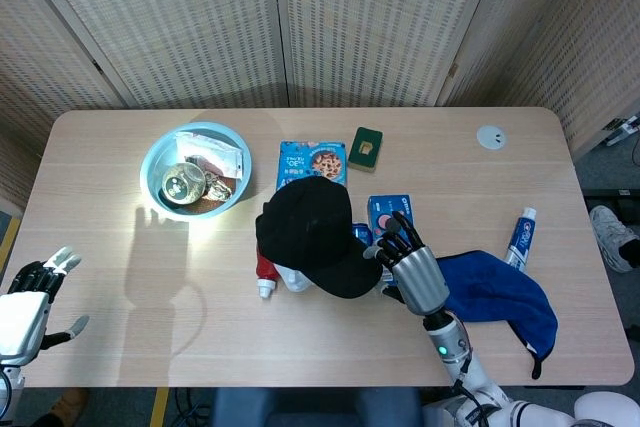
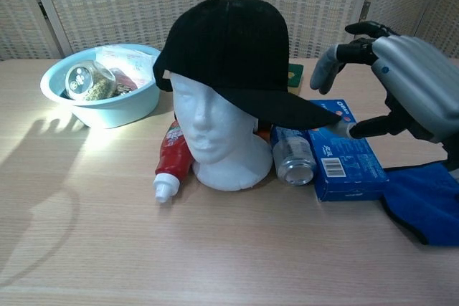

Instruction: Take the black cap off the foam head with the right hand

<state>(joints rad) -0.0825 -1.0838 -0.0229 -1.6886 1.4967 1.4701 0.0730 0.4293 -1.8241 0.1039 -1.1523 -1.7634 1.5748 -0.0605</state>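
Observation:
A black cap [image 2: 229, 48] sits on the white foam head [image 2: 215, 134] at the middle of the table, its brim pointing toward my right side and raised. In the head view the cap [image 1: 310, 232] covers nearly all of the head. My right hand [image 2: 409, 87] is at the brim's tip: the thumb touches the tip from below and the other fingers are spread well above it, not closed on it. The same right hand [image 1: 415, 272] shows just right of the brim. My left hand [image 1: 25, 302] hangs off the table's near left corner, holding nothing.
A red tube [image 2: 172, 163] lies left of the head, a can [image 2: 292, 155] and a blue box [image 2: 344, 163] to its right. A blue cloth [image 1: 495, 297] lies under my right arm. A light blue bowl [image 1: 150, 162], a cookie box [image 1: 310, 162] and a toothpaste tube [image 1: 520, 237] stand farther off.

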